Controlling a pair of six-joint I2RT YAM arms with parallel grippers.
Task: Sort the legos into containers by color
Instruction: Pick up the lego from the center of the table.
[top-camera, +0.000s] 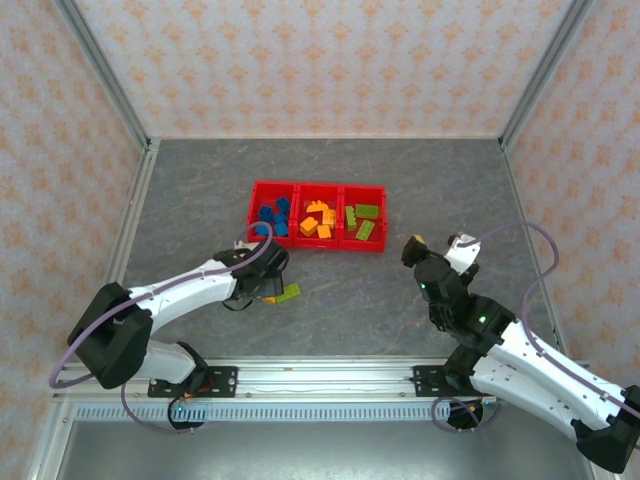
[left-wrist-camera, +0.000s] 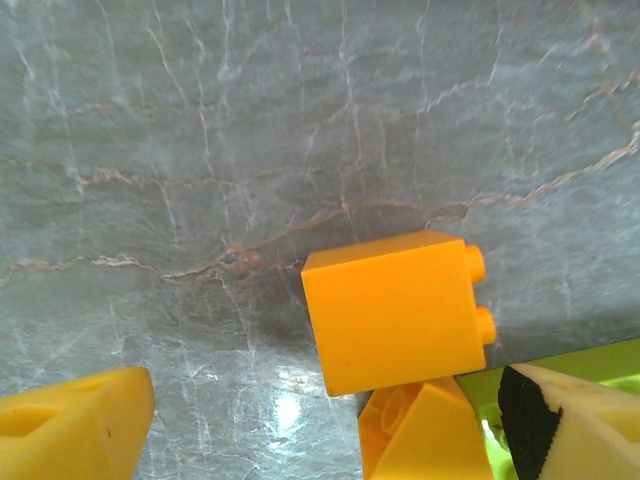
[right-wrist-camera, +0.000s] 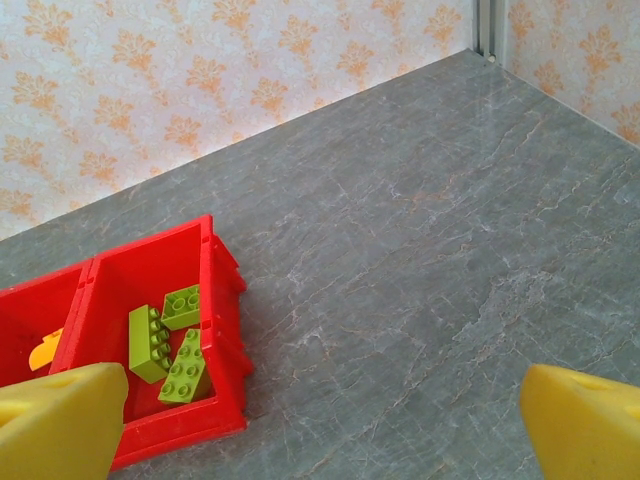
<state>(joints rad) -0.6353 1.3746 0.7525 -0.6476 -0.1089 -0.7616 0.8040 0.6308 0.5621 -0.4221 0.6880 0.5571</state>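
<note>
Three red containers (top-camera: 318, 185) sit in a row at the middle of the table (top-camera: 400, 180), and the scheme is plain. Blue legos (top-camera: 272, 217) fill the left bin, orange legos (top-camera: 320, 220) the middle one, green legos (top-camera: 364, 222) the right.

Not finished yet, by my reckoning: stragglers lie on the bare surface between the bins and the near edge, left of centre. The left gripper (top-camera: 268, 278) is down low right over them, jaws spread wide, nothing clamped.

Its wrist camera has an orange brick (left-wrist-camera: 395, 310) lying on its side, studs pointing right. The brick is between the yellow fingers (left-wrist-camera: 70, 425) but touches neither. A second orange piece (left-wrist-camera: 415, 435) butts against its near side, and a green brick (top-camera: 289, 293) pokes out by the right finger.

That crowding explains the wide stance, because the fingers must straddle one brick without catching its neighbours. I'd call the orange brick the target, bound for the middle bin. The risk is that a careless close shoves the second piece or pinches the pair together.

Over on the other side, the right gripper (top-camera: 438, 245) hangs above the surface to the right of the bins, well apart from them. Its jaws are released and empty, and its camera looks across the green bin toward the far right corner. It looks parked there to keep out of the left arm's way.
</note>
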